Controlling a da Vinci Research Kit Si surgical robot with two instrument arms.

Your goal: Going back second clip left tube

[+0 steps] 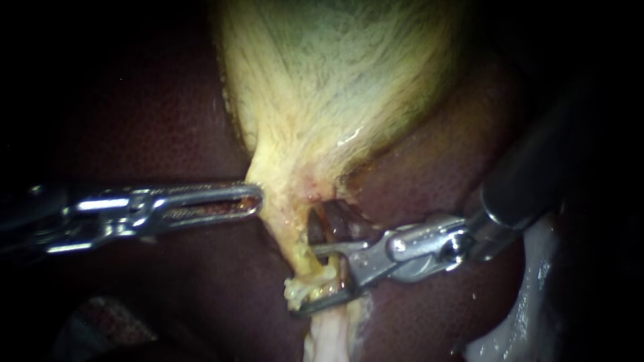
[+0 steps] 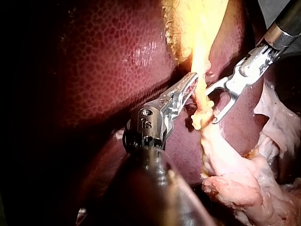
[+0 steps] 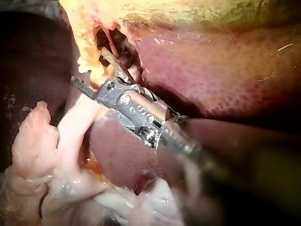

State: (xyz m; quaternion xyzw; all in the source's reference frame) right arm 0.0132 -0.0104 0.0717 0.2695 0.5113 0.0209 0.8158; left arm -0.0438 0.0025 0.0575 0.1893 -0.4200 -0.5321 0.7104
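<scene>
looking first at the left tube (image 1: 290, 241), we find it as the pale yellow strand that runs down from the narrow neck of the gallbladder (image 1: 335, 74), across the dark liver (image 1: 429, 181), to a frayed, knobbly end. in the endoscope view a small dark window (image 1: 343, 221) opens just to its right, with a thinner brownish strand (image 1: 323, 224) crossing it. we cannot pick out a clip on the tube (the jaws and the ragged tissue cover that spot).

our right instrument (image 1: 303, 280), coming in from the right, has its jaws spread wide. one jaw lies over the window beside the tube and the other passes under the frayed end. the strand's end sits between them with a clear gap showing, and neither jaw presses on it.

our left instrument (image 1: 258, 201) reaches in from the left, its slotted jaws drawn together on the edge of the gallbladder's neck, just above where the tube begins. the tissue there tents slightly toward it.

the liver lies beneath and around all this, mottled dark red. pale, wet fatty tissue (image 1: 329, 335) sits past the tube's lower end.
</scene>
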